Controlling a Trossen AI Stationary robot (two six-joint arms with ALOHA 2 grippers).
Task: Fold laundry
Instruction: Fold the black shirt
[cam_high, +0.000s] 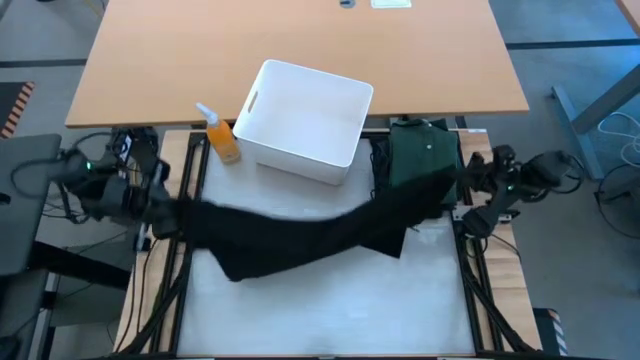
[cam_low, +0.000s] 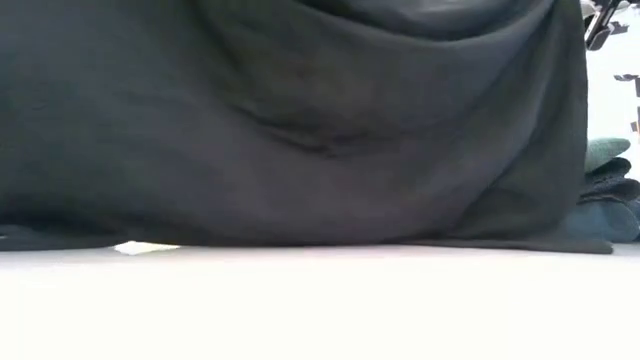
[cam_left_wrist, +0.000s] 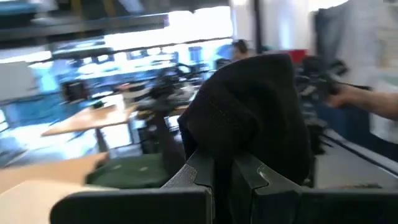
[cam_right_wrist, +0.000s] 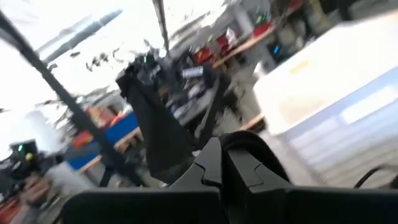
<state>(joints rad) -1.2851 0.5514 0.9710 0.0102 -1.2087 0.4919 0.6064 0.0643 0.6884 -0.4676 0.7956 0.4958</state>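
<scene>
A black garment (cam_high: 300, 235) stretches across the white table top (cam_high: 330, 310) between my two grippers, and both are shut on it. My left gripper (cam_high: 162, 207) has its left end at the table's left edge. My right gripper (cam_high: 457, 195) has its right end at the right edge. The middle sags. In the low view the cloth (cam_low: 300, 120) hangs like a curtain, and its lower edge (cam_low: 300, 243) reaches the table. A folded dark green shirt (cam_high: 425, 150) lies at the far right. My left gripper (cam_left_wrist: 224, 180) pinches a bunched end of the black garment (cam_left_wrist: 249, 124) between its two fingers; several layers crumple up past the fingertips. The fingers point about level. The cloth runs off toward the other arm. My right gripper (cam_right_wrist: 224, 168) pinches the garment's other end (cam_right_wrist: 186, 155) between its two fingers, pointing about level. From there the cloth (cam_right_wrist: 152, 118) runs in a drawn band toward the left arm, clear of the table at this end.
A white plastic bin (cam_high: 305, 120) stands at the far middle with an orange spray bottle (cam_high: 222, 135) to its left. Folded clothes (cam_low: 610, 200) show at the right in the low view. The near half of the table lies bare. A person's arm (cam_left_wrist: 367, 99) shows beyond the table.
</scene>
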